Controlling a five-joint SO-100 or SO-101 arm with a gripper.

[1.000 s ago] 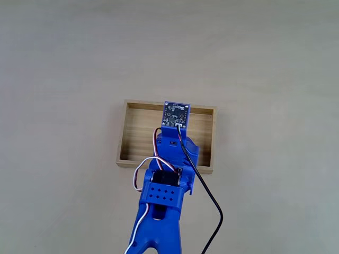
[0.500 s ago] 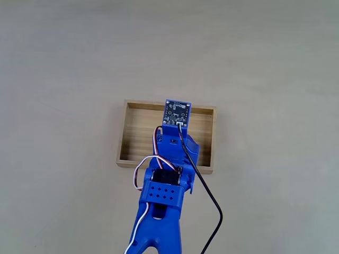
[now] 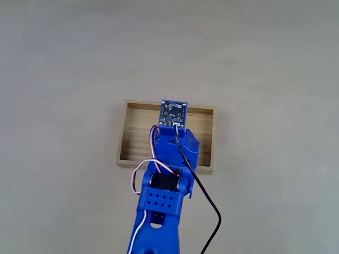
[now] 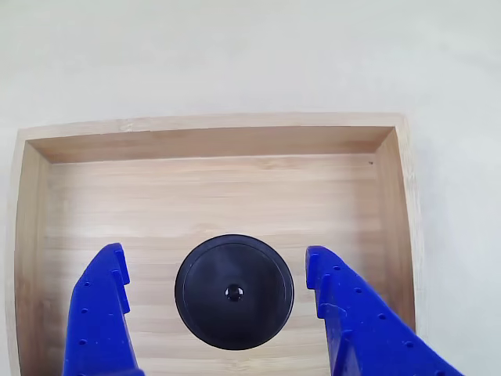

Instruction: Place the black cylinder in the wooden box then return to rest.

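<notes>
Since the earlier fixed-view frame the blue plastic arm has pulled back toward 6 o'clock and shifted slightly toward 9; its small dark circuit board point(image 3: 174, 113) now sits a bit further left over the far wall of the box.

In the other view, the blue two-finger hand point(image 4: 219, 274) is spread wide, one perforated finger point(image 4: 102, 313) at 8 o'clock and the other at 4 o'clock, neither touching anything. Between them, clear of both, the small short black cylinder point(image 4: 234, 291) with a round top and a central dimple stands upright on the box floor, near the middle.

The shallow rectangular light-wood box point(image 4: 211, 143) has low walls and a floor striped with grain. In the fixed view the arm covers the middle of the box point(image 3: 132, 135), hiding the cylinder.

A black cable point(image 3: 204, 198) and red-white wires point(image 3: 139, 172) loop off the arm. The plain pale matte worktop point(image 3: 265, 63) surrounds the box.
</notes>
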